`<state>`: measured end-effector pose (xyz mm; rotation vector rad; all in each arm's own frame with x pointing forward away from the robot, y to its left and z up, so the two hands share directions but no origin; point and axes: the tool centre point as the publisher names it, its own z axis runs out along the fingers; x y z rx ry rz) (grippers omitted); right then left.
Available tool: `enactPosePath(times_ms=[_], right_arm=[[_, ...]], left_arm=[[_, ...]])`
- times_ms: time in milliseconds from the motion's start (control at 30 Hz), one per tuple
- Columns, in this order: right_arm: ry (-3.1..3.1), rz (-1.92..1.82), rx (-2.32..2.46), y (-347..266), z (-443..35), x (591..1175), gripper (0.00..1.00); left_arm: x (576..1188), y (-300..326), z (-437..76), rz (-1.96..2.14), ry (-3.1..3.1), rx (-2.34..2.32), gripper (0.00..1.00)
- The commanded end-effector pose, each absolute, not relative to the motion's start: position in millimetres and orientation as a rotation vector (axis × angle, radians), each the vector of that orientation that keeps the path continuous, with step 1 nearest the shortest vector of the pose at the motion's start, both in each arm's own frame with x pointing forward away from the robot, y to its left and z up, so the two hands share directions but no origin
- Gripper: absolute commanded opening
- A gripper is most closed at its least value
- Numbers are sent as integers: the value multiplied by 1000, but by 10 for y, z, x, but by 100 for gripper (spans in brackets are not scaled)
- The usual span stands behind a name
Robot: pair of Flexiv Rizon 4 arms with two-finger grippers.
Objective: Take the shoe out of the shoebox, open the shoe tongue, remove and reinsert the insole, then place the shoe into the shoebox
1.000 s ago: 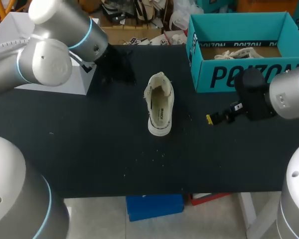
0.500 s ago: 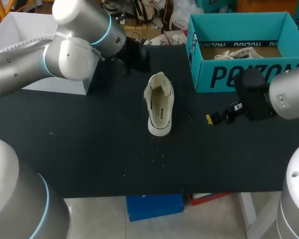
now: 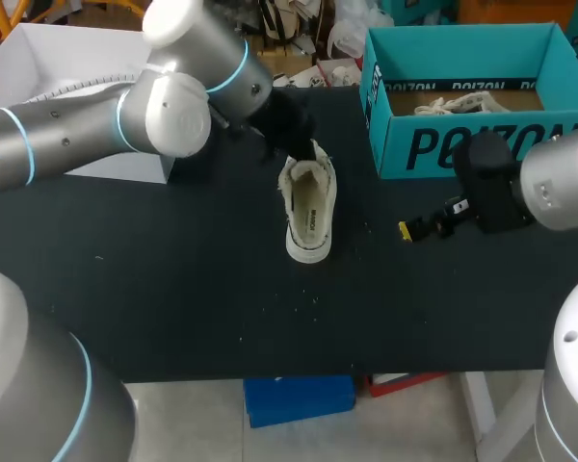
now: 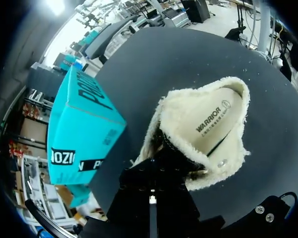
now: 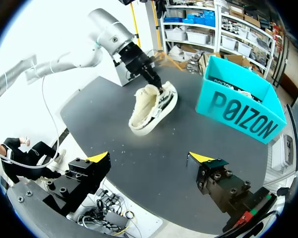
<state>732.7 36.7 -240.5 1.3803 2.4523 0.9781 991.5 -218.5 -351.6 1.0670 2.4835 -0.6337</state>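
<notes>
**Shoe out on the table, left gripper at its far end**

The cream, fleece-lined shoe (image 3: 306, 207) stands on its sole near the middle of the black table (image 3: 173, 289), outside the shoebox and well apart from it. My left gripper (image 3: 294, 144) is down at the shoe's far end. Its tip is buried in the lining, and it is closed. My right gripper (image 5: 149, 158) hangs spread wide and empty over the table's right part, near the shoe. The teal shoebox (image 3: 482, 144) sits open at the far right, with something pale and laced (image 3: 458, 104) on its brown floor. A white box (image 3: 106, 164) stands at the far left.
</notes>
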Motion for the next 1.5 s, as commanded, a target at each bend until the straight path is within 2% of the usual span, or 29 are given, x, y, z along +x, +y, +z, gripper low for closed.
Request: enactPosePath(times_ms=[33,267,467,500,533,567,600,633,833,1100,1500], right_arm=[[2452,981,1380,367,-2406,7321,100],[2452,981,1380,367,-2406,7321,100],[2452,981,1380,367,-2406,7321,100],[2452,981,1380,367,-2406,7321,100],[2452,981,1380,367,-2406,7321,100],[2452,981,1380,367,-2406,7321,100],[2452,981,1380,367,-2406,7321,100],[2452,981,1380,367,-2406,7321,100],[2452,981,1380,367,-2406,7321,100],[2452,981,1380,367,-2406,7321,100],[2452,981,1380,367,-2406,7321,100]], left_arm=[[9591,-2017,-3462,-649,2441,1060,0],[9382,-1922,-3480,-650,2443,1109,0],[9399,-1798,-3261,-598,2408,1150,0],[9398,-1775,-3223,-590,2401,1160,2],[9386,-1752,-3180,-587,2394,1181,25],[9370,-1730,-3139,-591,2386,1193,44],[9348,-1709,-3098,-572,2381,1220,93],[9322,-1693,-3064,-566,2376,1245,100],[9148,-1504,-2946,-448,2420,1352,100],[9047,-1154,-2804,-724,2596,987,100],[9047,-1154,-2804,-724,2596,987,100]])
